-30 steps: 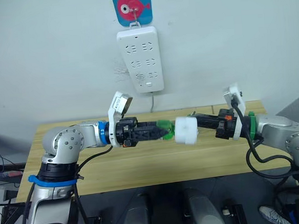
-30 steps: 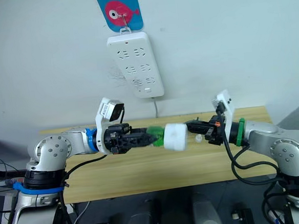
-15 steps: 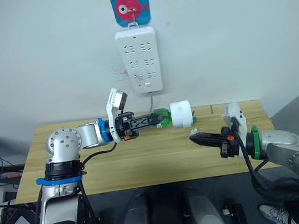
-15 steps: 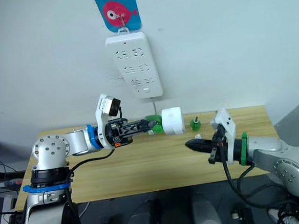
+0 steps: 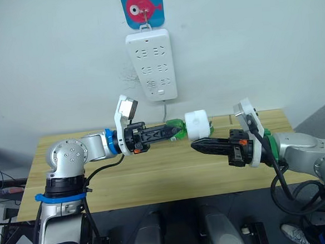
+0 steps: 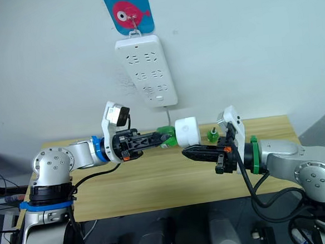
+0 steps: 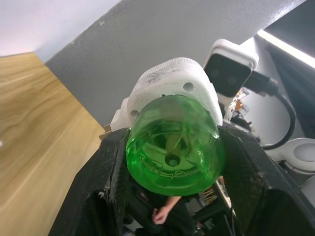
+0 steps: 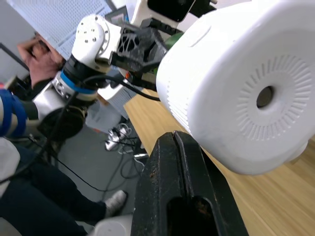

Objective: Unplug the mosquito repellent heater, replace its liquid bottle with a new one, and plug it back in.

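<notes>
**Heater and bottle held over the table; right gripper closed just below**

Right gripper (image 5: pixel 196 146): 2 matte black fingers pressed together into 1 tapered point, nothing between them. Tip sits just under the mosquito repellent heater (image 5: pixel 197 125), very near it; contact cannot be told. The right wrist view shows the fingers as 1 dark wedge below the heater's round face.

Heater: smooth white plastic, drum-shaped with rounded edges. The face toward the right gripper carries a ring of fine radial ribs around 1 small round hole. It hangs in the air above the wooden table (image 5: pixel 155 178), not resting on it.

Green bottle (image 7: pixel 172 147): translucent plastic, round base with moulded ridges, set into the heater's other end. Left gripper (image 5: pixel 171 132) is clamped on this bottle, 1 black finger on either side of it.

Table: pale wood, visible grain, flat rectangular top. A second small green bottle (image 6: pixel 212 134) stands upright on it, farther back.

On the wall behind: a long white power strip (image 5: pixel 151 64), hung upright, several socket rows. Above it a blue card with a red fish (image 5: pixel 141 8).
</notes>
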Controlling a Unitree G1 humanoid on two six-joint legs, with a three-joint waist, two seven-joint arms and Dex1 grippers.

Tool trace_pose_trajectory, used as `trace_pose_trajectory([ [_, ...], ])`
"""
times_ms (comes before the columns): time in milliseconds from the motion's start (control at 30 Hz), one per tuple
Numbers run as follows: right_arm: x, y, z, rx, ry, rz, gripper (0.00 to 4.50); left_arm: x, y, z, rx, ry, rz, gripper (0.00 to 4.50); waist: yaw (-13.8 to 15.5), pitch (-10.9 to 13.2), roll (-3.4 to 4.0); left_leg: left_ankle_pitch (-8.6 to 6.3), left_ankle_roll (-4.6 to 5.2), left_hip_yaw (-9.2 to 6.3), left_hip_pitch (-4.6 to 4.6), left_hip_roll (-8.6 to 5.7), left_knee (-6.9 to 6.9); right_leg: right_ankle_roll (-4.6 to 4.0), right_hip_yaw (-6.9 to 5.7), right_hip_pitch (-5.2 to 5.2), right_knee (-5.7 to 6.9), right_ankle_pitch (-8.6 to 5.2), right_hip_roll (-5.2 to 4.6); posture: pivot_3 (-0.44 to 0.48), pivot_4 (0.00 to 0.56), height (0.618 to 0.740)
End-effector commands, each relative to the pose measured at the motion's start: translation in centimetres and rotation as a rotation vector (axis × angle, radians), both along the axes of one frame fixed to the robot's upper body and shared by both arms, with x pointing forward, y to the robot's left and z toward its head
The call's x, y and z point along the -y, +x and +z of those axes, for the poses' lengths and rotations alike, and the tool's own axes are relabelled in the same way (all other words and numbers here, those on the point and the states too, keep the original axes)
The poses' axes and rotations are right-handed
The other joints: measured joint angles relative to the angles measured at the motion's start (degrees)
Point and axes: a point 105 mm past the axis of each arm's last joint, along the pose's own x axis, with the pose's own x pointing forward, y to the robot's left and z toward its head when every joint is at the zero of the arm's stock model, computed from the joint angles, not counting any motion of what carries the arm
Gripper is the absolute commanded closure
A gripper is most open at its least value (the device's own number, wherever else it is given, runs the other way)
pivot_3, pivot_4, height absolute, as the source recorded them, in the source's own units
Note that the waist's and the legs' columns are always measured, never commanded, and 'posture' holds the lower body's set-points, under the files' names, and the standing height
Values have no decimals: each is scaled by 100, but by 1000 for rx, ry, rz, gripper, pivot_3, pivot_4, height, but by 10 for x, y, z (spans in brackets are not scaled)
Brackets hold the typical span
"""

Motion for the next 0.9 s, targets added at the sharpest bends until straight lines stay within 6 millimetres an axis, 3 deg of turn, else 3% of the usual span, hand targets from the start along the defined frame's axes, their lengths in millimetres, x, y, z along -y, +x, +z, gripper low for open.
trace_pose_trajectory([
  [33,3,3,18,31,63,-24,4500,7,-14,-1,36,15,-71,2162,0,0,0,0,0,0,0,0,0,0,0,0,0,0,0,-158,223,740],
  [133,4,-1,17,18,57,-11,4500,7,-11,-2,35,10,-54,2162,1,0,0,0,0,0,-1,0,0,0,1,0,0,0,0,-160,223,740],
  [233,13,-10,1,49,-77,21,4500,5,-5,0,21,-6,-26,2162,6,0,0,0,1,1,-2,0,0,0,0,0,-2,0,0,-160,223,740],
  [367,37,2,-15,99,-196,-41,4500,1,-8,2,0,-4,-58,2162,17,-3,-4,-1,2,0,-5,-2,-1,1,-3,1,-9,0,1,-157,220,740],
  [567,56,24,1,148,-149,-121,4500,-2,-15,-2,-16,32,-112,2162,-7,-4,-3,2,4,3,2,0,-1,1,1,0,3,0,1,-159,218,740],
  [800,63,10,4,268,-273,-59,4500,-3,-7,-1,41,51,-81,2162,17,-5,-4,2,5,1,-4,-1,-1,1,-1,0,-8,0,0,-172,216,740],
  [900,63,5,3,372,-341,-27,3957,-3,-8,-2,44,59,-89,2162,16,-5,-4,2,4,2,-4,-1,-2,1,-1,1,-10,0,0,-179,218,740],
])
